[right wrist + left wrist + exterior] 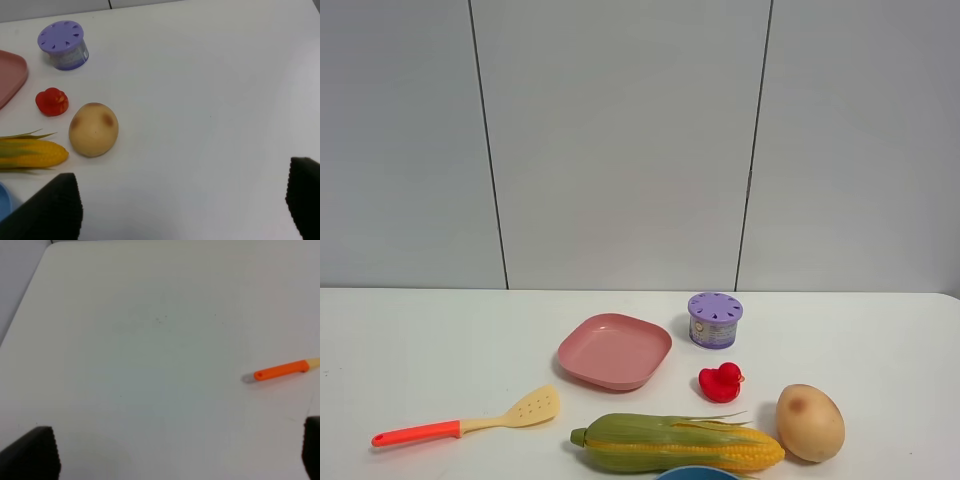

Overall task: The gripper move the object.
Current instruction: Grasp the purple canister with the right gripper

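The purple can [715,320] stands free, just right of middle. The right gripper [182,200] gapes wide, likely ready to grab.

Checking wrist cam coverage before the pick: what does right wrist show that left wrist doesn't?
Only right wrist: the lilac-lidded canister, red duck, potato, corn tip, an edge of the pink plate and a blue rim. Only left wrist: the spatula's orange handle. Both: the white table, plus that arm's own pincer, right pincer and left pincer, each open with nothing between its fingers.
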`<state>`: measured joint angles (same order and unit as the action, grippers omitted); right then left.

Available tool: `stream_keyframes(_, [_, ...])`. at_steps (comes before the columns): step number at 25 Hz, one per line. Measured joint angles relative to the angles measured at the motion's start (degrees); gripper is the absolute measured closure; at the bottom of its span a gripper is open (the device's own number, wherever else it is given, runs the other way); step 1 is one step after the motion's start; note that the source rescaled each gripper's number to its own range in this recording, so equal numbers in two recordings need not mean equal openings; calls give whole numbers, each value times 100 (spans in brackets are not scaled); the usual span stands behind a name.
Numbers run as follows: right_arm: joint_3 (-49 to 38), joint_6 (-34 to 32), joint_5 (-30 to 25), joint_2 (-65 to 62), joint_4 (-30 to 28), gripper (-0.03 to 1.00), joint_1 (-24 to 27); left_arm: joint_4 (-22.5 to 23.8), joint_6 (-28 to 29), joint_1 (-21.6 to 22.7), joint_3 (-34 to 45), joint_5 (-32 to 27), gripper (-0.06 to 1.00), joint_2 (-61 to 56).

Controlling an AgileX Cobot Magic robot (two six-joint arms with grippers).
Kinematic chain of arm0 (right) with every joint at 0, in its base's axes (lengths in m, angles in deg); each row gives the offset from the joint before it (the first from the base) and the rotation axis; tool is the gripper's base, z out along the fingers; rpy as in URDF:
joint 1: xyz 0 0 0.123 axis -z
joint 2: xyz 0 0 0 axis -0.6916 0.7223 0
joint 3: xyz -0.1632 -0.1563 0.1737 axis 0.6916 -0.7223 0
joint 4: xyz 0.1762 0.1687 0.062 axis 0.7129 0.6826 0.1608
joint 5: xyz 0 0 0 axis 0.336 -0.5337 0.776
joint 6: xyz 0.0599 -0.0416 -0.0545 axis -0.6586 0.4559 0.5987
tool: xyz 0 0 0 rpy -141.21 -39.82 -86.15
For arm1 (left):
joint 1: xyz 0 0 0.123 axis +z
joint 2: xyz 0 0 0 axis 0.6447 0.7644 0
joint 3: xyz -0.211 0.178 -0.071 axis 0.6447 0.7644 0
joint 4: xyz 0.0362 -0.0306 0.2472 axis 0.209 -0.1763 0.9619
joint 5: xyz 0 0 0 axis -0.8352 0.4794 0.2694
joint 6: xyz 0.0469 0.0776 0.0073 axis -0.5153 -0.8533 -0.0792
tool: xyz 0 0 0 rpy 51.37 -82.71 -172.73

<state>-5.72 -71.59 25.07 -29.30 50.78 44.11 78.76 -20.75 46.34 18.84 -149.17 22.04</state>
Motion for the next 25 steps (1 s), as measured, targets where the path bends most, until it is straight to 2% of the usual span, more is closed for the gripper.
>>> stream_keyframes(1, [0,0,0,0,0,62,0,0,0,0,0,0,-6,0])
stream_keyframes(25, [0,0,0,0,0,62,0,0,0,0,0,0,-6,0])
